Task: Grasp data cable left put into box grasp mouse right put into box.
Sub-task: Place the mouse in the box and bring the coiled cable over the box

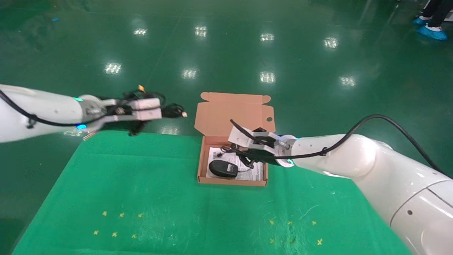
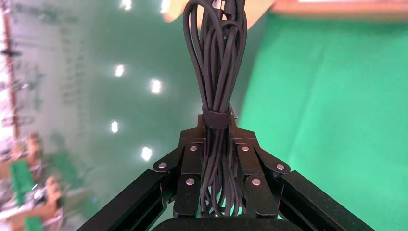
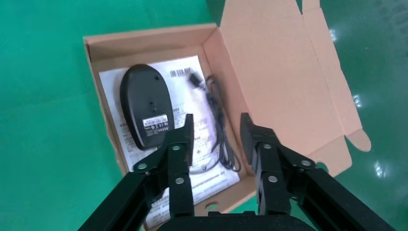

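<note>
My left gripper (image 1: pixel 169 112) is shut on the data cable (image 1: pixel 177 109), a black bundle tied with a strap. It holds the cable in the air past the table's far edge, left of the box. In the left wrist view the cable (image 2: pixel 216 57) runs between the shut fingers of that gripper (image 2: pixel 216 132). The salmon-pink box (image 1: pixel 233 182) lies open, with its lid (image 1: pixel 235 111) laid back. The mouse (image 1: pixel 223 168) lies in it underside up, its cord (image 3: pixel 219 125) beside it. My right gripper (image 1: pixel 238 145) hovers open and empty over the box's right part (image 3: pixel 217 122).
A white printed sheet (image 1: pixel 254 171) lines the box floor under the mouse (image 3: pixel 144 103). Green cloth (image 1: pixel 141 184) covers the table, with yellow cross marks (image 1: pixel 120 214) near the front. The table's far edge runs behind the box. A person's blue shoe covers (image 1: pixel 431 32) show far right.
</note>
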Controlling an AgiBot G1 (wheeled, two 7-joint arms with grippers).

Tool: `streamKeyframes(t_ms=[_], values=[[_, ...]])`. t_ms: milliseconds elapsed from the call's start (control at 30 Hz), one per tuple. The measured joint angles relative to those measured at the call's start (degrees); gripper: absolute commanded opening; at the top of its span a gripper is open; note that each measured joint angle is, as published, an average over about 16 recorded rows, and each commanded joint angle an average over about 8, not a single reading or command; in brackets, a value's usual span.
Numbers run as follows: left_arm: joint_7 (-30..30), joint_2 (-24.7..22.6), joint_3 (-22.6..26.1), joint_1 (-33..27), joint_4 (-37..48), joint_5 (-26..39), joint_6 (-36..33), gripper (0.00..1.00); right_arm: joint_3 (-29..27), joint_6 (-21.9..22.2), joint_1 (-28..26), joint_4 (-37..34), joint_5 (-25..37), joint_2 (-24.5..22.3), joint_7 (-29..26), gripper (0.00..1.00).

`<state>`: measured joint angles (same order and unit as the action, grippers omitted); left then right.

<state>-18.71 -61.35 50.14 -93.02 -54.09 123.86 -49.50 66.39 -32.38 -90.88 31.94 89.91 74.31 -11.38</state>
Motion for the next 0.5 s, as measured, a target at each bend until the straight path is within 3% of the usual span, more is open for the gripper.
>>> streamKeyframes(t_ms=[233,500], values=[[7.37,-4.98,0.34,2.59,4.77,-4.43,4.87,0.00,-0.33,0.41,-0.58,2.74,0.42,-5.37,-1.91,1.00],[19.71,-12.34,0.79,4.64,14.10,-10.89,11.40,0.00,-0.74,0.66,-1.48,7.46,1.48,-13.56,-4.68,1.00]])
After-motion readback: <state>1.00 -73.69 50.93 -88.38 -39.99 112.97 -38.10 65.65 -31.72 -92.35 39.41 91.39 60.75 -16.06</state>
